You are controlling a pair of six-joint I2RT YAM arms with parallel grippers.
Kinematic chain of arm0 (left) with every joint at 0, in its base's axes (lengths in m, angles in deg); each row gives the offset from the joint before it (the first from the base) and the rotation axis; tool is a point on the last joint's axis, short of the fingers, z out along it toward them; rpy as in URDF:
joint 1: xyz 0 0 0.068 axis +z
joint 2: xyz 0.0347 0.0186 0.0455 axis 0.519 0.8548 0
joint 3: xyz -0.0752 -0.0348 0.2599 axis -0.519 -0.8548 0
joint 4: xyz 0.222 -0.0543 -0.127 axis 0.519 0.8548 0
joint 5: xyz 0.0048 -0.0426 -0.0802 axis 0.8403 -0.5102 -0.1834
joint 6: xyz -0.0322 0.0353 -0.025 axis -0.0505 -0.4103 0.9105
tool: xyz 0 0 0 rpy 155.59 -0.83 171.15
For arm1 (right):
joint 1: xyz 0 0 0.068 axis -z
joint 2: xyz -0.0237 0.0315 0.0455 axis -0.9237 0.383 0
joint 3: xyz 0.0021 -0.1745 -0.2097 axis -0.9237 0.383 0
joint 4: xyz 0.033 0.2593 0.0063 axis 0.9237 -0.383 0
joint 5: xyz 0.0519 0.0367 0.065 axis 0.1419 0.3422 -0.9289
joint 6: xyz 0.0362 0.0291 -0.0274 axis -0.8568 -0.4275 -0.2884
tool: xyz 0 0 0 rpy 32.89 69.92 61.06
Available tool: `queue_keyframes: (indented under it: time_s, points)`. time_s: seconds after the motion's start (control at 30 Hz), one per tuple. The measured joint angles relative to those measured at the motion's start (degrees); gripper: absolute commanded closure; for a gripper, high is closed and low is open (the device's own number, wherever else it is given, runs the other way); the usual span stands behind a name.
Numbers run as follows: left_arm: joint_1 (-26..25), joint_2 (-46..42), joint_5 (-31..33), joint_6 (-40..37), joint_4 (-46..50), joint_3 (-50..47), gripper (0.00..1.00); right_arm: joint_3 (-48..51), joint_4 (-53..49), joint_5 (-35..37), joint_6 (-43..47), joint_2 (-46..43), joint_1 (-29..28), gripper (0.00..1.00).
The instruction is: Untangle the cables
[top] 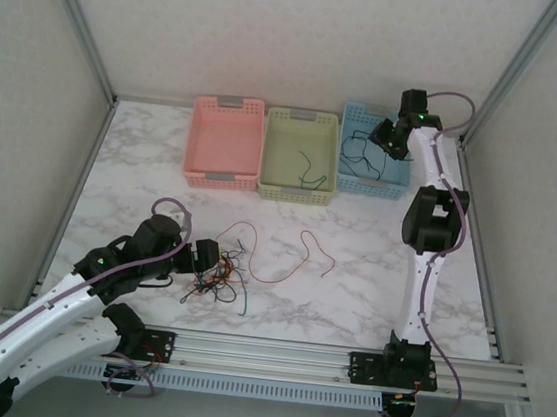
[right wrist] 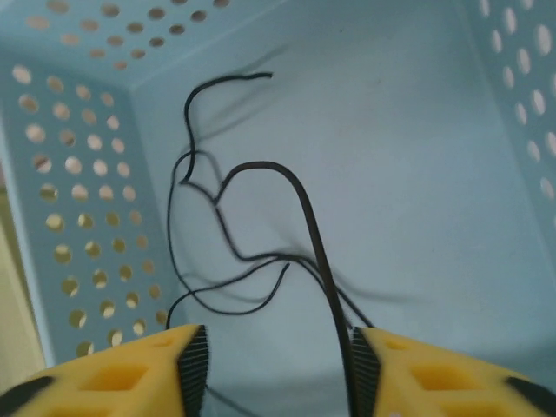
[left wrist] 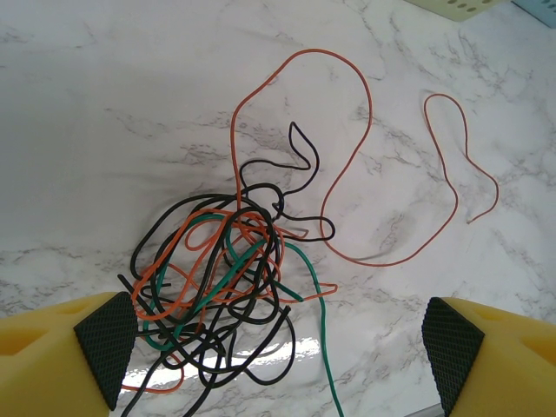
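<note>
A tangled clump of red, green and black cables (left wrist: 217, 269) lies on the marble table, front left (top: 218, 280). A red loop (left wrist: 347, 130) runs out of it. The same red strand (left wrist: 460, 165) runs on to the right (top: 316, 251). My left gripper (left wrist: 280, 347) is open wide just over the clump's near edge (top: 204, 257), holding nothing. My right gripper (right wrist: 276, 369) is inside the blue basket (right wrist: 434, 174) at the back right (top: 380, 137). Its jaws stand apart. A black cable (right wrist: 308, 226) leans along the right pad, not pinched, above other thin black strands on the basket floor.
Three baskets stand in a row at the back: pink (top: 230, 105), pale green (top: 304, 116) with a green cable (top: 308, 172) inside, and blue (top: 355, 112). The frame's walls close in the table left, right and behind. A metal rail (top: 272, 351) runs along the near edge.
</note>
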Motion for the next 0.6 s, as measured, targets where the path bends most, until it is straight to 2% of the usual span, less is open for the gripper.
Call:
queue_keyframes:
  time_s: [0.2,0.37,0.5,0.6]
  points:
    - [0.00,0.02,0.00,0.00,-0.02,0.00,0.12,1.95,-1.90,3.50,2.84,-6.34,-0.61,0.36]
    - [0.00,0.46,-0.02,0.00,-0.09,0.00,0.12,5.75,-2.58,6.12,4.61,-16.15,-0.31,0.39]
    - [0.00,0.66,-0.07,0.02,-0.11,0.00,0.12,17.90,1.07,6.14,5.44,-27.39,-1.31,0.44]
    - [0.00,0.72,-0.20,0.04,-0.31,0.00,0.12,30.03,5.73,2.86,5.27,-36.20,-3.93,0.50]
